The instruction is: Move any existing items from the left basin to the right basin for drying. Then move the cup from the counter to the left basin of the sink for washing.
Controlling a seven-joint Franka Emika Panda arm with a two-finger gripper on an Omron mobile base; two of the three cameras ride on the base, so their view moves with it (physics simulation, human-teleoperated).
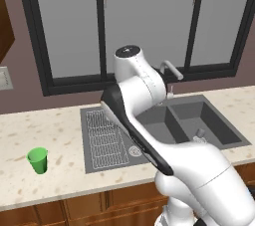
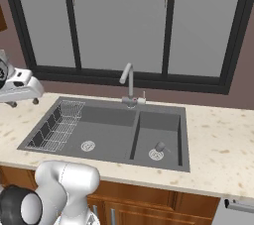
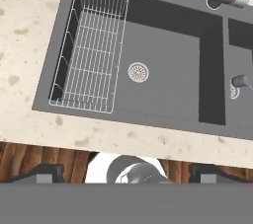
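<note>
The small grey knob already sits in the right basin beside its drain, and the left basin holds just its wire rack, so I judge the cup is my next job. My tool, fingers spread wide and empty, hovers above the tabletop's front edge looking down into the left basin. The green cup stands upright well off to my left. I should swing over, descend straight, and close around its tapered wall below the rim.
</note>
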